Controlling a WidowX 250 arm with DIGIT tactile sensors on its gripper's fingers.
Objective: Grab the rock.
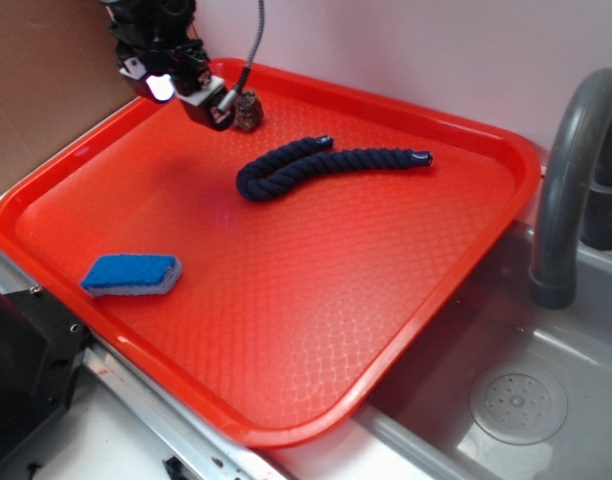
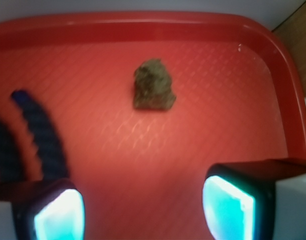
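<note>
Where the red tray (image 1: 406, 310) curves up at its far rim, the rock (image 1: 248, 110) sits on the floor of the tray, a small rough lump, mottled brown-grey and roughly dome-shaped. Its plastic floor carries a fine embossed scale pattern. In the wrist view the rock (image 2: 153, 86) lies ahead of the claw (image 2: 143, 205), apart from both fingers (image 2: 228, 200), whose glowing teal pads stand spread wide with nothing between them. From outside, the claw (image 1: 218, 105) hangs just beside the rock, partly overlapping it, so the near side of the lump is hard to make out. A dark navy twisted rope (image 1: 316, 165) curls across the tray nearby; in the wrist view one end shows at the left and the rest runs out of the picture. A blue sponge (image 1: 132, 275) with a pale underside lies well apart near the front rim. A grey faucet (image 1: 566, 180) arches over the sink (image 1: 516, 400).
</note>
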